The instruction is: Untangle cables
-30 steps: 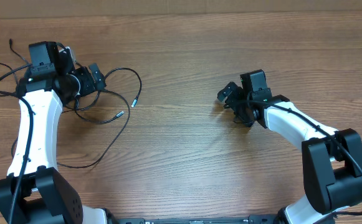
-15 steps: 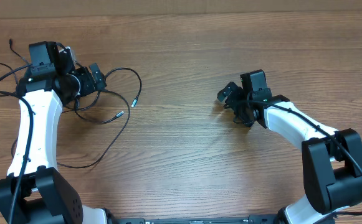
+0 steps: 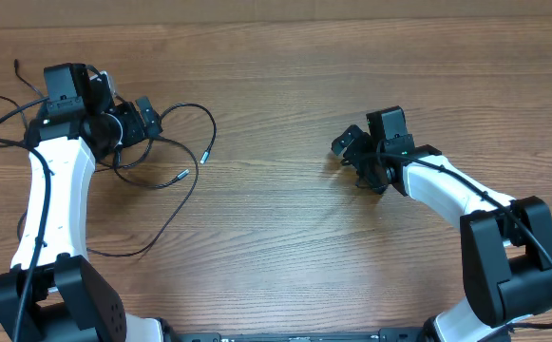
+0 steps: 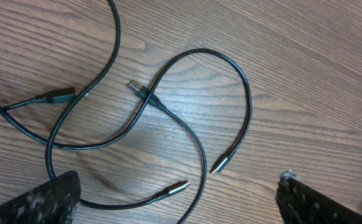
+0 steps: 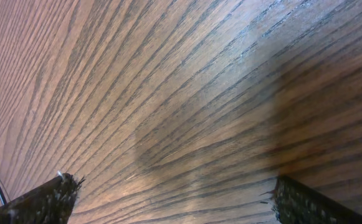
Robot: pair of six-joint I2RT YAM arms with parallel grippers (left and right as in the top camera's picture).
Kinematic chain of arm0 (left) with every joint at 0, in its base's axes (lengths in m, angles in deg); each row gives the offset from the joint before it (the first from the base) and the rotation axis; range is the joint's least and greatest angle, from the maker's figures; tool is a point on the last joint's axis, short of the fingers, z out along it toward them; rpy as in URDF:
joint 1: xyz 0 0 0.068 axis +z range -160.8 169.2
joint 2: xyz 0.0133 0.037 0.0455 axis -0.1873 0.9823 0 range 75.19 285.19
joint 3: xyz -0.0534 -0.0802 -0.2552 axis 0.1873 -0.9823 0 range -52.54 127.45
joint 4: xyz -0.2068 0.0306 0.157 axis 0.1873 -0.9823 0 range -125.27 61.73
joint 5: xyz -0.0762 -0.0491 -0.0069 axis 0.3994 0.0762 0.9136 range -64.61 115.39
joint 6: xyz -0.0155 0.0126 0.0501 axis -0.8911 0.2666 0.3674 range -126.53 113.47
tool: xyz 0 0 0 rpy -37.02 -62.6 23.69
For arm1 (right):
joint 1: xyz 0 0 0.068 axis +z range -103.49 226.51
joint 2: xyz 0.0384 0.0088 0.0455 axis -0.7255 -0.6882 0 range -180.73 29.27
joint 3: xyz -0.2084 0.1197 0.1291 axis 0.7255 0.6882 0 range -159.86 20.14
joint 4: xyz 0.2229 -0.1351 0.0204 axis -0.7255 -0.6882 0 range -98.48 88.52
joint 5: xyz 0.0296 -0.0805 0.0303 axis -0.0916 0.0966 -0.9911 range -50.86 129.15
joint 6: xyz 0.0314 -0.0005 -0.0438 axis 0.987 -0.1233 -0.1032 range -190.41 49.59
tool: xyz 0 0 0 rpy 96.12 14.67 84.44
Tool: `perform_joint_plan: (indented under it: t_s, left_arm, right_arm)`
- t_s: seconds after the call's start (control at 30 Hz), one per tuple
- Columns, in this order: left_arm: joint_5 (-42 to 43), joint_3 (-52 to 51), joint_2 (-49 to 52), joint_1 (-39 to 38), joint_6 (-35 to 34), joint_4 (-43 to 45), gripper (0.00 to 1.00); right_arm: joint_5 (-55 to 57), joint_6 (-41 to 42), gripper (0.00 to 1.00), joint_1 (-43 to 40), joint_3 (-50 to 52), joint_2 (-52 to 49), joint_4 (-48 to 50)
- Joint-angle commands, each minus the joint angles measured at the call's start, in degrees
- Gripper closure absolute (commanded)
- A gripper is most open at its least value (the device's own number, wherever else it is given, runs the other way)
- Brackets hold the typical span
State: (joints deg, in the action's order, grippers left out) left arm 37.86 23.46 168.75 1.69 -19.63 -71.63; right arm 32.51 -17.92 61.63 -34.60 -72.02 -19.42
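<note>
Left end effector (image 3: pixel 131 116): wide open, empty, above the cables (image 4: pixel 250 109).
Right end effector (image 3: pixel 356 160): wide open, empty, well apart.
Cables: thin black cords, silvery plug tips, looped and crossing, left side of desk (image 3: pixel 276 237).
Change: none; everything as before.

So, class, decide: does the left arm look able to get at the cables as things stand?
Probably yes: the open left end effector hangs well above the cables, and nothing lies between them.
</note>
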Motion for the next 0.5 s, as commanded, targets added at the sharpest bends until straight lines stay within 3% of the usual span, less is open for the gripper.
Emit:
perform_joint_plan:
  t_s: [0.0,0.47]
  left_arm:
    - [1.01,0.11,-0.85,0.13,1.31,-0.13,0.00]
    - [0.66,0.11,-7.17,-5.38,1.31,-0.13,0.00]
  right_arm:
    - [0.35,0.04,0.00,0.13,-0.11,0.26,-0.09]
    - [0.33,0.04,0.00,0.13,-0.11,0.26,0.11]
